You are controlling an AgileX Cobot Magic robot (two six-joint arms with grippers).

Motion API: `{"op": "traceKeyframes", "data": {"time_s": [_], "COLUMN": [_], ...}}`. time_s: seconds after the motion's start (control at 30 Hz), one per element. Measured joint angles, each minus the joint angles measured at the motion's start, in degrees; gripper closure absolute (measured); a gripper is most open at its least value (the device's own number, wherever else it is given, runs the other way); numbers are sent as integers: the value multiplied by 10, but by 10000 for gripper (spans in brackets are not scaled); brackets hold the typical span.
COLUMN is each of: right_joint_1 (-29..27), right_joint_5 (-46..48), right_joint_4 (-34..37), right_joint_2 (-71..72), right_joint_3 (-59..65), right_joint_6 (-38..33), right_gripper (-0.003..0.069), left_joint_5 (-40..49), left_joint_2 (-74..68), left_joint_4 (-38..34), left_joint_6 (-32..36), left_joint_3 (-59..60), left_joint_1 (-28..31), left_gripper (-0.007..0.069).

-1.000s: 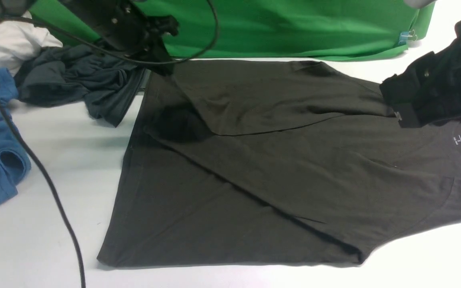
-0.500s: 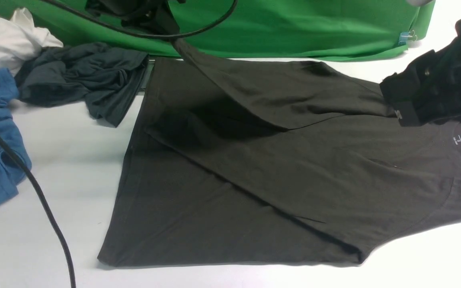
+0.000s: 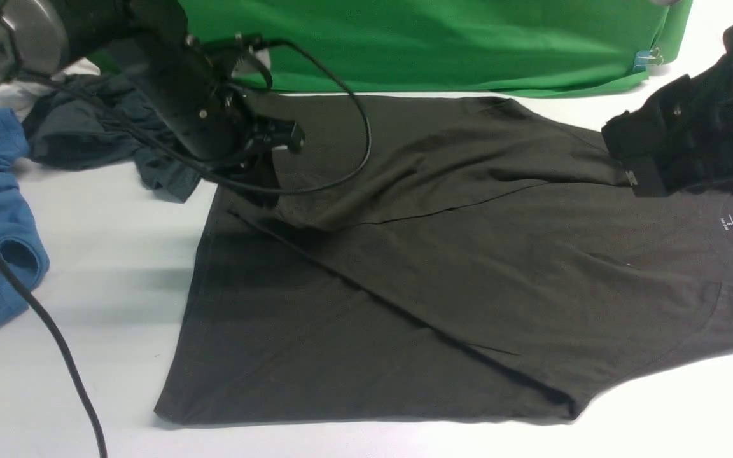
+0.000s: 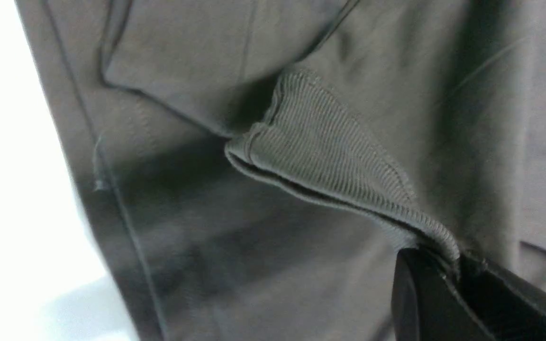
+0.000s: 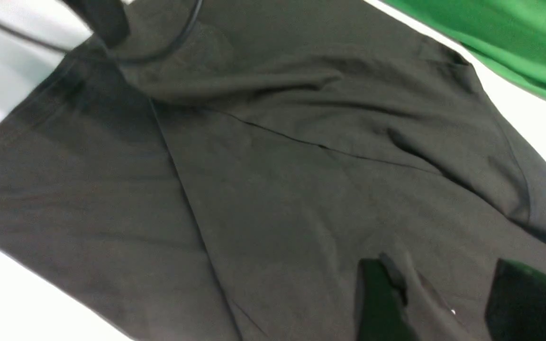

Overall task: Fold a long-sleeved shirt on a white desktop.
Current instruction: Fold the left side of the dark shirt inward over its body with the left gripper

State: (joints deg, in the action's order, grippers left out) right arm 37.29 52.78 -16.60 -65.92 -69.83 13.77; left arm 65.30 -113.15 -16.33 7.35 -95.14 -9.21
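On the table (image 3: 74, 267), left end effector (image 4: 448, 272) clamps the ribbed cuff (image 4: 330, 156) of the long-sleeved shirt (image 3: 468, 273); right end effector (image 5: 443, 303) stands wide over the shirt.

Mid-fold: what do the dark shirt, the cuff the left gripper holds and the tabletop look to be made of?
The long-sleeved shirt looks like a soft matte knit, probably cotton jersey; it drapes and creases without sheen. Its cuff is ribbed knit, with fine parallel ridges and a stitched edge. The white desktop looks hard, smooth and matte, possibly laminate; no grain shows.
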Motion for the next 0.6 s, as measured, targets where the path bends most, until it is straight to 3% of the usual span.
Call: {"op": "traceKeyframes", "data": {"time_s": [0.13,0.3,0.4,0.6], "right_joint_1": [0,0,0,0], "right_joint_5": [-12,-20,-19,-19], "right_joint_4": [-1,-1,-1,-1], "right_joint_2": [0,0,0,0], "right_joint_3": [0,0,0,0], "right_joint_6": [0,-1,-1,-1], "right_gripper": [316,316,316,316], "left_joint_5": [-20,-16,-15,-14], "left_joint_2": [0,5,18,66], "left_joint_4": [-3,-99,-121,-67], "left_joint_6": [2,46,57,41], "left_joint_3": [1,-37,-81,-143], "left_joint_1": [1,2,2,1], "left_gripper": [585,585,585,585]}}
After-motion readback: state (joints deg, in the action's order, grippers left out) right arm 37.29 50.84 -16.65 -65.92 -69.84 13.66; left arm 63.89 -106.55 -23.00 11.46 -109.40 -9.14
